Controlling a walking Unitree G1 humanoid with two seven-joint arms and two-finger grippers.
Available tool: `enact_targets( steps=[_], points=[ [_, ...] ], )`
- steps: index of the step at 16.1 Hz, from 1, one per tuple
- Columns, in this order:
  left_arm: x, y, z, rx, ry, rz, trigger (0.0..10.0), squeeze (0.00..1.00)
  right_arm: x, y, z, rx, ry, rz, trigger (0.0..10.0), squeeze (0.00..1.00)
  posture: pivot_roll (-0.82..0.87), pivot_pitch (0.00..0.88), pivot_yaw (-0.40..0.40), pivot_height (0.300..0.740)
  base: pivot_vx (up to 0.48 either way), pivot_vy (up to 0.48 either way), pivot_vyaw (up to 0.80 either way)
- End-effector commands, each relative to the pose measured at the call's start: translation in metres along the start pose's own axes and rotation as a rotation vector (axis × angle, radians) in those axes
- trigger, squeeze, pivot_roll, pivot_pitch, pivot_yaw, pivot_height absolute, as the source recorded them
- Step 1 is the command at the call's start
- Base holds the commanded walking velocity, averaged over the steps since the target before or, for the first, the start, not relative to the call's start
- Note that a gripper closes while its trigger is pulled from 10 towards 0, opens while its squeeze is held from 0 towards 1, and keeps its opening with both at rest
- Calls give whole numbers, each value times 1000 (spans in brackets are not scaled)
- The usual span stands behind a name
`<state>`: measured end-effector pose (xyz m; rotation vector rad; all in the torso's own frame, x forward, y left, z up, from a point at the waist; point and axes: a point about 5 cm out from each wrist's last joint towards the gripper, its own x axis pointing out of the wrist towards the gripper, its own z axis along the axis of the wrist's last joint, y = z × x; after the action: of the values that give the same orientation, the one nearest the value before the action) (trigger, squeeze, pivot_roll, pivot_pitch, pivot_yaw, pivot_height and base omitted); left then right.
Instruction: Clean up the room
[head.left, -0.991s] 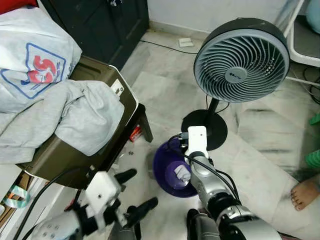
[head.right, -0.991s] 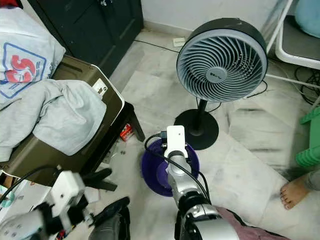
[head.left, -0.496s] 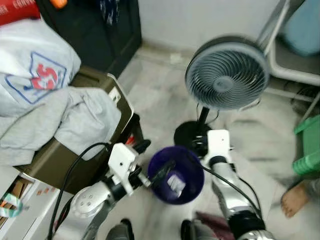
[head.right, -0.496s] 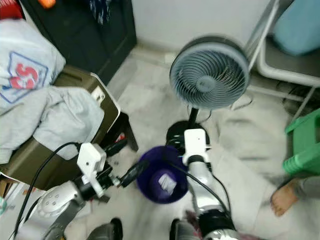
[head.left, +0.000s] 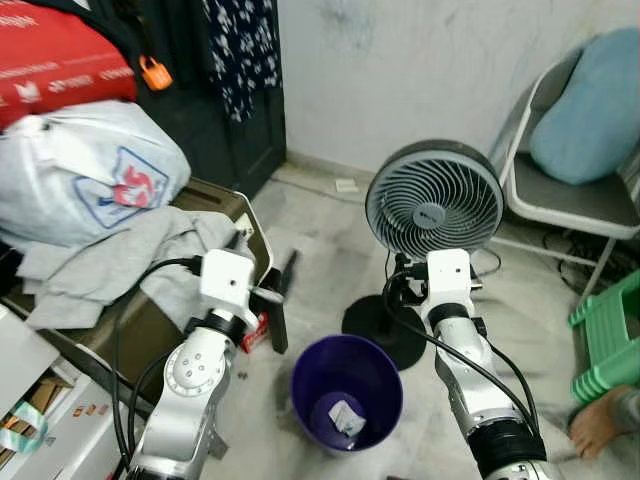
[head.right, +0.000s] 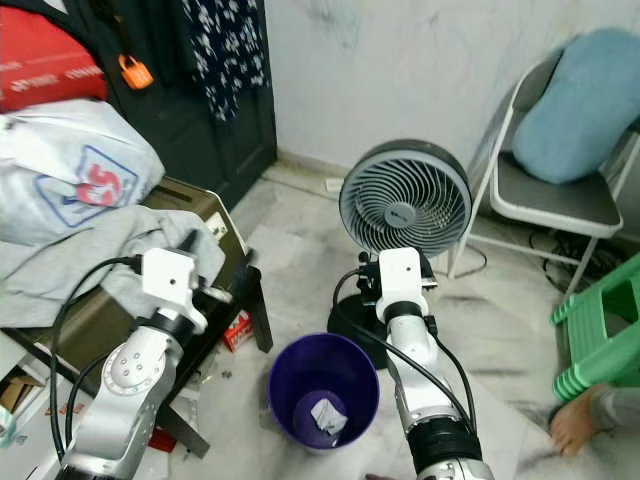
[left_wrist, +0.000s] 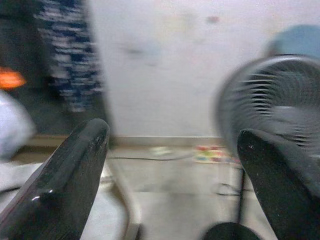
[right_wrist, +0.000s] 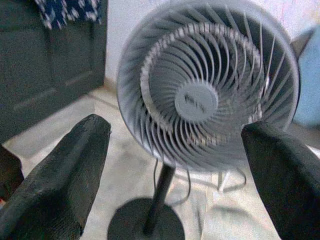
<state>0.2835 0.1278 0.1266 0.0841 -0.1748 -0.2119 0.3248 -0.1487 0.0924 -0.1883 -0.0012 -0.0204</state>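
Note:
A purple bin (head.left: 347, 385) stands on the marble floor in front of me, with a crumpled white paper (head.left: 346, 418) at its bottom. Both arms are raised above and behind the bin. My left gripper (left_wrist: 172, 135) is open with nothing between its fingers; it points past the olive suitcase (head.left: 140, 335) toward the wall. My right gripper (right_wrist: 175, 129) is open too and empty, facing the grey standing fan (head.left: 433, 204) at close range.
A grey cloth (head.left: 110, 265), a white bag (head.left: 95, 175) and a red box (head.left: 60, 70) are piled on the suitcase. A chair (head.left: 570, 205) with a blue cushion (head.left: 585, 105) stands at right, with a green stool (head.left: 608, 340) and a person's foot (head.left: 605, 425) nearby.
The camera has tilted up, showing more of the room. My right gripper has risen out of the bin, leaving the paper inside. The left arm has lifted as well.

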Motion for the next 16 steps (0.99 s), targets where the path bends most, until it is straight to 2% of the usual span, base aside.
enact_targets(
  steps=[1, 4, 6, 9, 11, 13, 16],
  points=[
    [0, 9, -6, 28, 16, 76, 10000, 0, -1, -3, 3, -2, -14, 3, 10000, 1000, -15, 0, 2, 740, 0, 0, 0],
    [0, 14, -10, 30, 26, 119, 10000, 0, -5, -7, 0, 10, -25, -3, 10000, 1000, -9, 0, 22, 740, 0, 0, 0],
    [0, 14, -11, -6, 29, 130, 10000, 0, -11, -10, -4, 29, -11, -19, 10000, 1000, -8, 0, 22, 740, 0, 0, 0],
    [-1, 11, -12, 5, 13, 108, 10000, 0, -16, -6, 3, 32, -41, 9, 10000, 1000, -20, 0, 18, 740, 0, 0, 0],
    [-2, 11, -16, 7, 31, 84, 10000, 0, -12, -6, 8, 8, -65, 14, 10000, 1000, -21, 0, 31, 740, 0, 0, 0],
    [-2, 12, -14, 0, 27, 70, 10000, 0, -10, -8, 10, -5, -67, -9, 10000, 1000, -22, 0, 30, 740, 0, 0, 650],
    [2, 13, -14, 1, 24, 59, 10000, 0, -12, -2, 12, 4, -60, 5, 10000, 1000, -30, 0, 24, 740, 0, 0, 800]
  ],
)
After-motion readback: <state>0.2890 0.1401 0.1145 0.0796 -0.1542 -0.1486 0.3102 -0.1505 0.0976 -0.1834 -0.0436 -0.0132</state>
